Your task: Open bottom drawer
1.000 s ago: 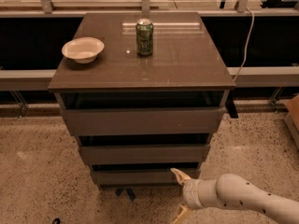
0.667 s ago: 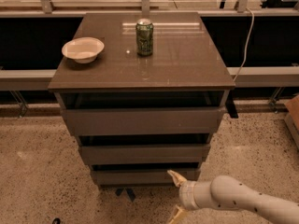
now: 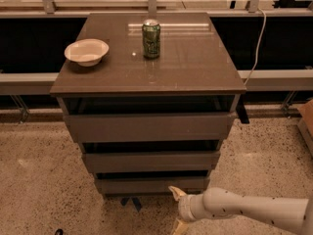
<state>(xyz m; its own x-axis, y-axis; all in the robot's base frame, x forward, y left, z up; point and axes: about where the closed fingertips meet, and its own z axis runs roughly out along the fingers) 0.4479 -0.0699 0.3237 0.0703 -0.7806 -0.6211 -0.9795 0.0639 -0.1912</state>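
The bottom drawer (image 3: pixel 146 185) is the lowest and narrowest of three grey-brown slab fronts in the cabinet, with a dark gap above it. It sits about flush with the drawers above. My gripper (image 3: pixel 177 209) is low at the front right of the cabinet, just below and in front of the bottom drawer's right part. Its two pale fingers are spread apart, one fingertip (image 3: pixel 174 191) in front of the drawer's face and the other near the floor. It holds nothing. The white arm (image 3: pixel 244 209) comes in from the right.
A green can (image 3: pixel 151 38) and a white bowl (image 3: pixel 86 51) stand on the cabinet top (image 3: pixel 195 62). A cable (image 3: pixel 257 43) hangs at the right. A cardboard box edge (image 3: pixel 307 121) is at far right. Speckled floor (image 3: pixel 44 190) surrounds the cabinet.
My gripper and arm have moved left, closer to the lower right of the bottom drawer. The drawers, can and bowl have not moved.
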